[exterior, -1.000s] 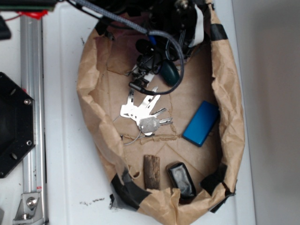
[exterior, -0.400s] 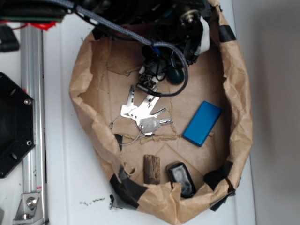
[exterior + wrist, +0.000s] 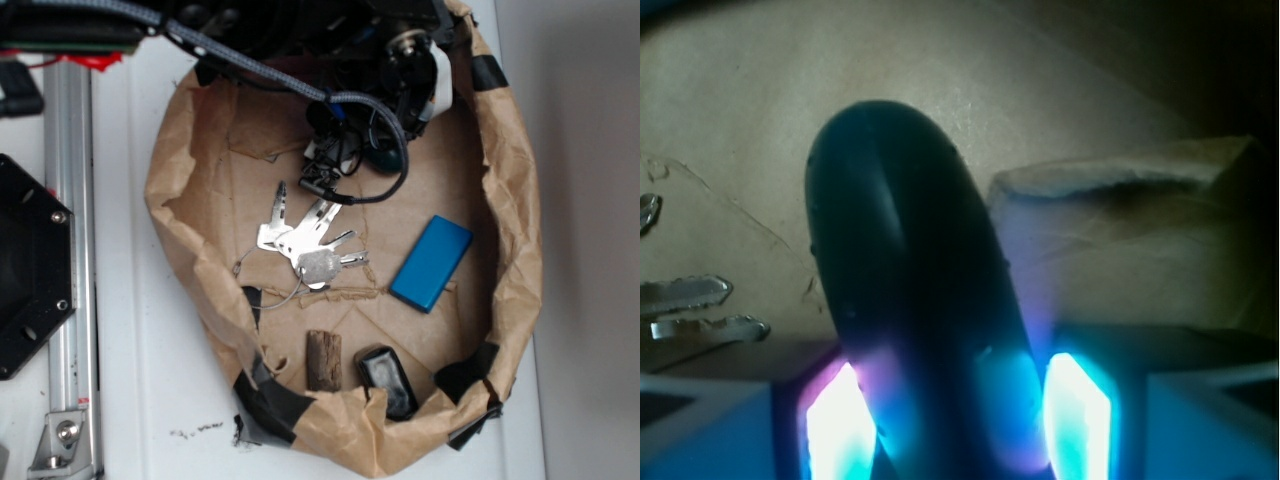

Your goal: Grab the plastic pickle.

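The plastic pickle [image 3: 388, 157] is a glossy dark teal oblong at the back of the brown paper bag [image 3: 178, 225], mostly hidden under the arm in the exterior view. In the wrist view the plastic pickle [image 3: 910, 290] stands up between the two glowing pads [image 3: 838, 430], which press against its lower end on both sides. My gripper [image 3: 374, 152] [image 3: 955, 425] is shut on it, near the bag's back wall.
A bunch of keys [image 3: 305, 240] lies in the bag's middle, with a flat blue block [image 3: 431, 263] to the right. A wood piece [image 3: 323, 360] and a shiny black lump [image 3: 386, 380] sit at the front. A looped cable [image 3: 392, 188] hangs off the arm. A metal rail [image 3: 70, 250] runs along the left.
The arm and the pickle have shifted to the right and slightly back together. The bag's rim has spread outward. The keys have stayed put.
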Motion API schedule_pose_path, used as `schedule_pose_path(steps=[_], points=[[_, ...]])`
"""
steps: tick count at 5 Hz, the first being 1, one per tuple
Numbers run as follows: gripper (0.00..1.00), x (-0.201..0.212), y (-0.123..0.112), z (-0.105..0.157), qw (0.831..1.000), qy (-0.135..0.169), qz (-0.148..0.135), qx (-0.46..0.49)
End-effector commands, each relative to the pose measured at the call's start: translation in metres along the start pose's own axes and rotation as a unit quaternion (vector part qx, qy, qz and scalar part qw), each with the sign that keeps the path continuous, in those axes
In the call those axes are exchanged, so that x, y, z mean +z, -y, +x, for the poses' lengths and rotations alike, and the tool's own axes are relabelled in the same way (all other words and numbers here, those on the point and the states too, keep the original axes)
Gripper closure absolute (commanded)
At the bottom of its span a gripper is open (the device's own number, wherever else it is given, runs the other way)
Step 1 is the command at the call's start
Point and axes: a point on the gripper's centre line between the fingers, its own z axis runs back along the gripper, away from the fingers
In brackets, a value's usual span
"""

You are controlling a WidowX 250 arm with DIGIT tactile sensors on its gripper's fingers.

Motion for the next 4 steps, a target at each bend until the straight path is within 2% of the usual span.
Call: schedule_pose_path(steps=[1,2,3,4], points=[[1.00,0.047,0.017,0.008,0.986,-0.004,0.105,0.130],[1.00,0.095,0.061,0.007,0.954,0.090,0.173,0.226],[1.00,0.136,0.071,0.016,0.921,0.082,0.152,0.350],[1.00,0.131,0.068,0.018,0.905,0.057,0.089,0.413]])
